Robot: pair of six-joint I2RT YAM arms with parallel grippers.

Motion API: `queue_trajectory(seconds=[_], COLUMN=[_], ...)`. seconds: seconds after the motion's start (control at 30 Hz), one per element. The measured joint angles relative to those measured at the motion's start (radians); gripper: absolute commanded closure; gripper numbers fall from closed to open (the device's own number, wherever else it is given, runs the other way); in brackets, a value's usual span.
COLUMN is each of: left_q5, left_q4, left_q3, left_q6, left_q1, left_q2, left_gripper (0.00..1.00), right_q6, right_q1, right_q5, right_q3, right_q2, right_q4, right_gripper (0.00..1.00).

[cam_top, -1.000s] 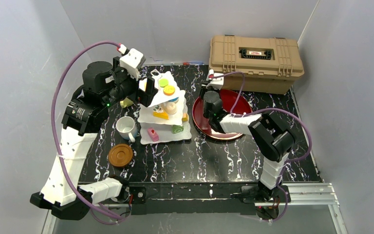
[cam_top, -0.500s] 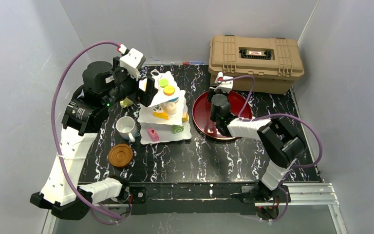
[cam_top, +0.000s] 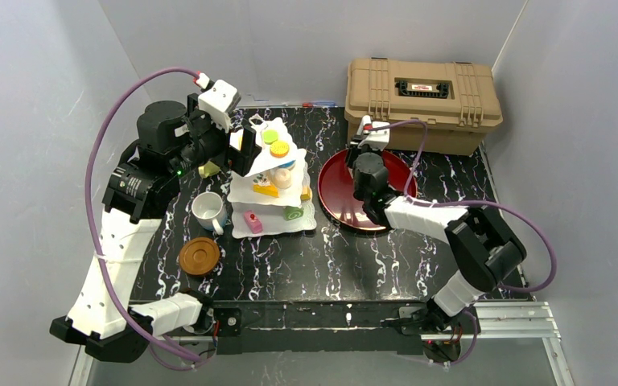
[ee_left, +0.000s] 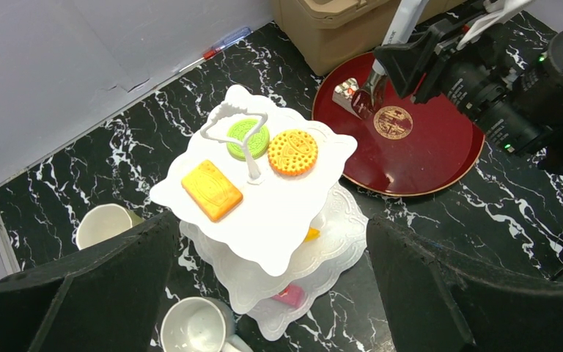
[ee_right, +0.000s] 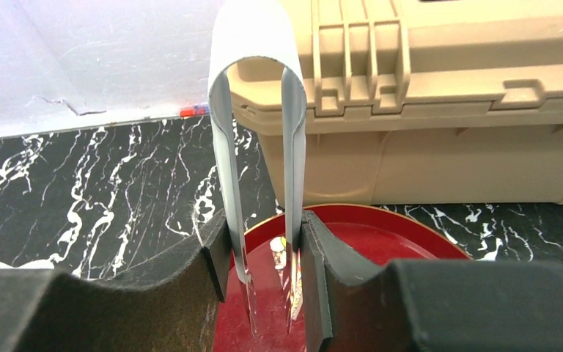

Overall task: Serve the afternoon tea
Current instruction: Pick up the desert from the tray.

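Right gripper (ee_right: 267,279) is clamped on a pair of metal tongs (ee_right: 256,110), pads squeezing the two arms partway down, so the looped end sticks up past the fingers and the tips point down. The tips sit low over the red tray (ee_right: 396,242), near its back-left part. Can't tell if they actually touch it, the surface is shiny and all I get is a reflection. From the left wrist view the tips are right next to the gold emblem (ee_left: 393,122) in the middle of the tray. Just behind the tray is the tan case (ee_right: 447,110), lid closed.

Left gripper (cam_top: 244,151) is spread wide with nothing in it, hanging above and to the left of the cake stand (ee_left: 278,213). The stand is upright on the table (cam_top: 330,257), just left of the tray. Top tier has a green round cookie (ee_left: 247,139), an orange round cookie (ee_left: 292,152) and a yellow rectangular one (ee_left: 212,190). There's a pink pastry (cam_top: 253,221) on the bottom tier, plus a few more bits tucked under the tiers that I can't make out well.

The white mug (cam_top: 208,210) stands on the table by the stand's front-left corner, with the brown coaster (cam_top: 199,255) nearer the front, mug not on it. The pale mug (ee_left: 104,224) is further back on the left.
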Motion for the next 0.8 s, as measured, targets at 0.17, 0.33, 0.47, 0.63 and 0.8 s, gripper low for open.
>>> queue_trajectory(seconds=[0.17,0.33,0.47,0.63,0.8], left_q5=[0.004,0.005,0.005,0.005,0.005], left_q4=[0.0,0.006,0.006,0.006,0.007], left_q3=[0.0,0.0,0.0,0.0,0.0], left_q6=[-0.007,-0.01,-0.01,-0.01,-0.01], left_q1=[0.0,0.0,0.0,0.0,0.0], left_q2=[0.0,0.001,0.001,0.001,0.001], left_gripper=[0.01,0.01,0.01,0.01,0.01], right_q6=[0.0,0.0,0.0,0.0,0.0], right_q1=[0.0,0.0,-0.003,-0.019,-0.038], right_q5=[0.033,0.059,0.061,0.059,0.051], right_q3=[-0.003,-0.003,-0.003,-0.003,-0.002], right_q2=[-0.05,-0.046,-0.014,0.037,0.063], right_q4=[-0.03,-0.042,-0.044,-0.044,-0.014], right_gripper=[0.67,0.58,0.55,0.53,0.51])
